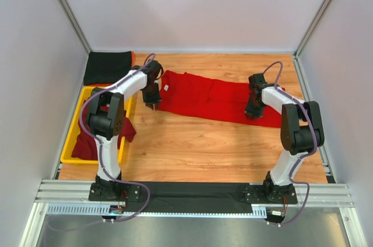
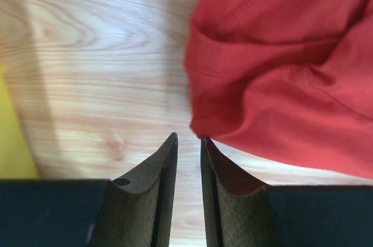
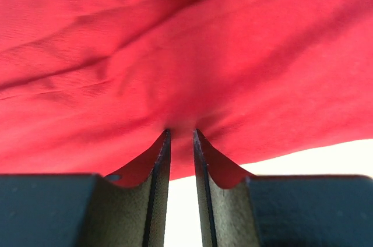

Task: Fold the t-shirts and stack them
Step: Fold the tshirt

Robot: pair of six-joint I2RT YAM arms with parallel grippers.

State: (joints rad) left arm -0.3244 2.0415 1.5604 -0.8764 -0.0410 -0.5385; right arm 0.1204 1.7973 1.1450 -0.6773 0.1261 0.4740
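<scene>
Dark, rough-padded left gripper [image 2: 188,136] low over pale wood-grain bench [image 2: 87,72], slightly parted, nothing between; creased corner of red t-shirt [image 2: 280,72] touching one tip. Puckered cloth edge pinched tight in right gripper [image 3: 180,131]. Stretched as long strip across far bench.

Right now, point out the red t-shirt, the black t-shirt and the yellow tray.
red t-shirt [image 1: 215,98], top view, middle of cloth
black t-shirt [image 1: 108,67], top view, its centre
yellow tray [image 1: 74,130], top view, left rim
</scene>
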